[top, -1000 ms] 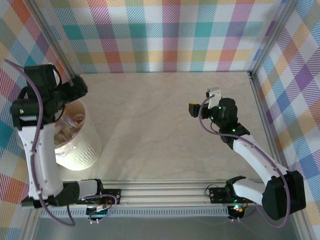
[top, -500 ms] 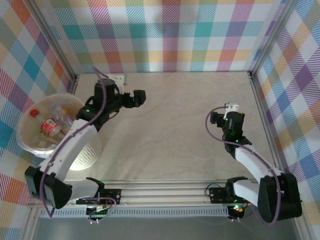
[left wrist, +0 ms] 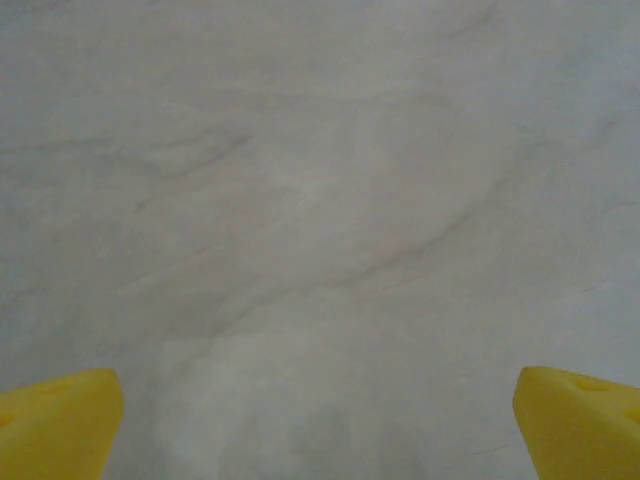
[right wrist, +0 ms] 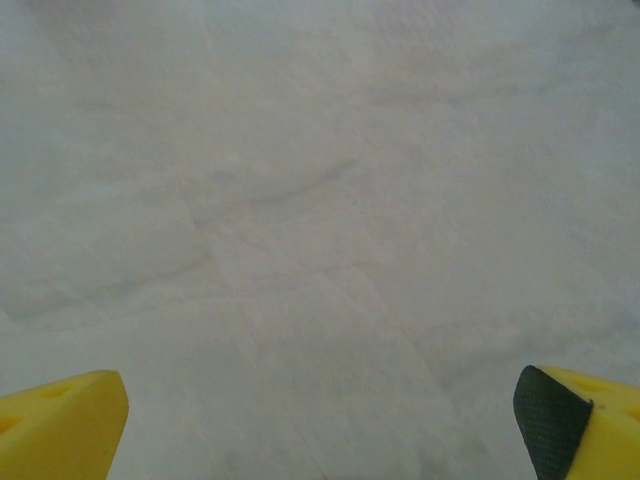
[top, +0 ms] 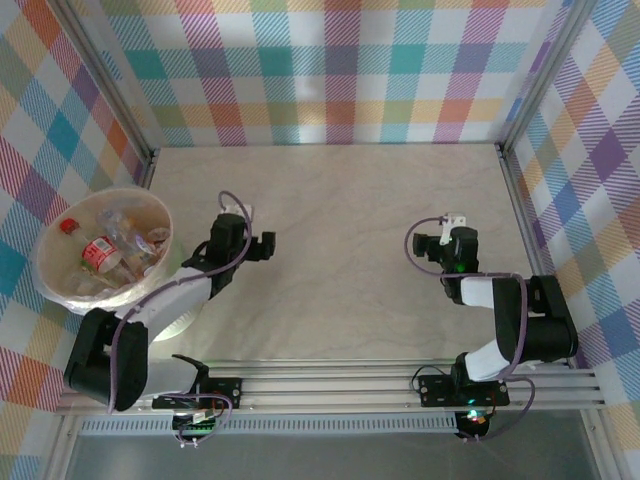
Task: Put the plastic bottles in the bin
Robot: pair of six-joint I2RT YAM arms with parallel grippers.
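**A:** How are the claws set?

**B:** The left claw (top: 258,245) and the right claw (top: 424,246) are each spread wide, and nothing is held between the yellow fingers (left wrist: 58,425). Pale, veined counter (top: 340,200) is seen beneath both. The arms are folded low, close to their bases.

**A:** Where are the plastic bottles (top: 98,252)?

**B:** They are heaped inside the bin (top: 165,225), at the counter's left edge, just beside the left arm (top: 150,310).

**A:** What is called for now?

**B:** The task is judged all but done. The claws are best kept apart and off the counter, and the left arm moved wide of the bin's wall, so nothing is tipped.

**A:** What cannot be made out?

**B:** The bottle count. The lower bottles are buried, part of the bin's wall is covered by the left arm, and the counter under both arms is hidden.
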